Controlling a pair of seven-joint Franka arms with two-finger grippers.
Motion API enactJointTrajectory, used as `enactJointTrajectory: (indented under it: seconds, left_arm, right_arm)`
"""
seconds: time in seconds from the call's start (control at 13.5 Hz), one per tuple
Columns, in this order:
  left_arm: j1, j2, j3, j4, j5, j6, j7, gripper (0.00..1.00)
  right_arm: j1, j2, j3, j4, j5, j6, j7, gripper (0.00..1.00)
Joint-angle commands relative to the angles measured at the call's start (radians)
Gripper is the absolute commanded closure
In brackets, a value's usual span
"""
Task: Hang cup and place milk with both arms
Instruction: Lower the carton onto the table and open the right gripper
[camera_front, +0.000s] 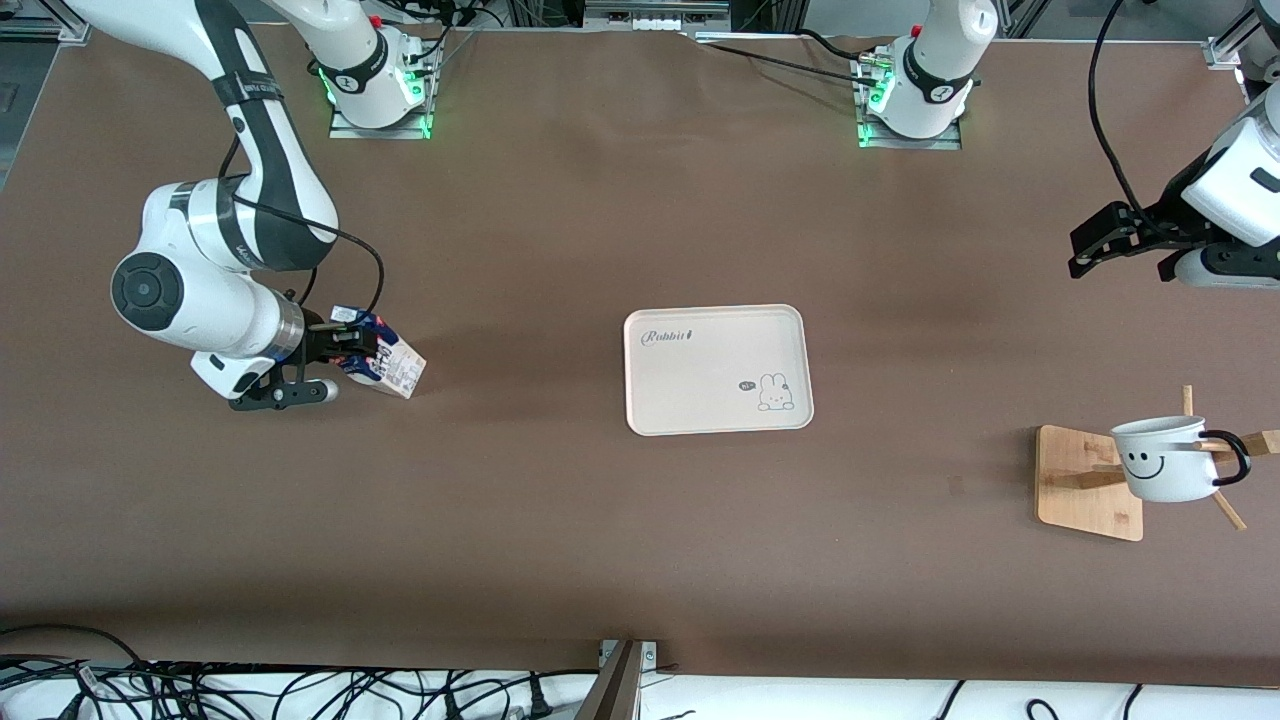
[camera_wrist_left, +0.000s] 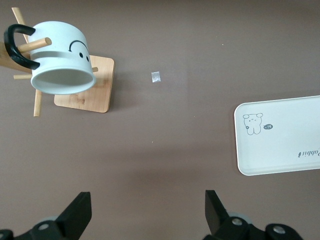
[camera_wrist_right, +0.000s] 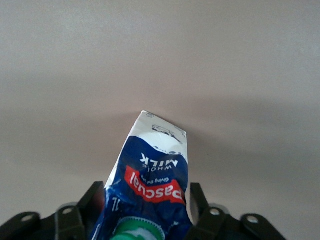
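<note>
The milk (camera_front: 385, 362) is a blue and white carton with a green cap, standing on the table at the right arm's end. My right gripper (camera_front: 340, 352) is opening around its upper part. In the right wrist view the milk (camera_wrist_right: 152, 167) sits between the fingers of the right gripper (camera_wrist_right: 147, 207). The cup (camera_front: 1165, 460), white with a smiley face, hangs by its black handle on a peg of the wooden rack (camera_front: 1075, 480). It also shows in the left wrist view (camera_wrist_left: 62, 65). My left gripper (camera_front: 1100, 245) is open and empty in the air, away from the rack, and shows in its own wrist view (camera_wrist_left: 147, 212).
A white tray (camera_front: 716, 368) with a rabbit drawing lies at the table's middle, and shows in the left wrist view (camera_wrist_left: 280, 135). The rack's base (camera_wrist_left: 92, 92) stands at the left arm's end. A small scrap (camera_wrist_left: 156, 77) lies on the brown table between rack and tray.
</note>
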Motion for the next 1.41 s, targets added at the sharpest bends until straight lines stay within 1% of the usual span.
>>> enactJointTrajectory:
  seconds: [0.0, 0.15, 0.22, 0.67, 0.89, 0.97, 1.19, 1.34]
  left_arm:
    - [0.007, 0.002, -0.006, 0.023, 0.021, -0.024, 0.016, 0.0]
    - [0.008, 0.002, -0.006, 0.023, 0.019, -0.024, 0.016, 0.0]
    - [0.01, 0.002, -0.004, 0.023, 0.019, -0.026, 0.018, 0.0]
    - [0.013, 0.002, -0.004, 0.023, 0.019, -0.026, 0.034, 0.0]
    - [0.013, 0.002, -0.004, 0.023, 0.019, -0.026, 0.033, 0.0]
    - [0.013, 0.004, -0.004, 0.023, 0.019, -0.026, 0.033, 0.0]
    - [0.013, 0.002, -0.006, 0.023, 0.019, -0.026, 0.031, 0.0]
    - [0.013, 0.002, -0.006, 0.023, 0.019, -0.027, 0.03, 0.0]
  right_arm:
    - [-0.003, -0.017, 0.0, 0.023, 0.015, -0.011, -0.001, 0.0]
    - [0.0, -0.017, 0.0, 0.086, 0.013, -0.084, 0.0, 0.0]
    - [0.002, -0.017, 0.0, 0.097, 0.013, -0.109, 0.015, 0.0]
    - [-0.001, 0.003, 0.0, 0.086, 0.013, -0.112, 0.039, 0.0]
    - [-0.004, -0.006, -0.005, 0.133, 0.012, -0.112, 0.019, 0.0]
    - [-0.004, -0.009, -0.025, 0.168, 0.009, -0.118, 0.012, 0.0]
    - [-0.003, -0.044, -0.025, 0.267, 0.013, -0.231, 0.023, 0.0]
    - [-0.003, -0.096, -0.025, 0.337, 0.007, -0.355, 0.031, 0.0]
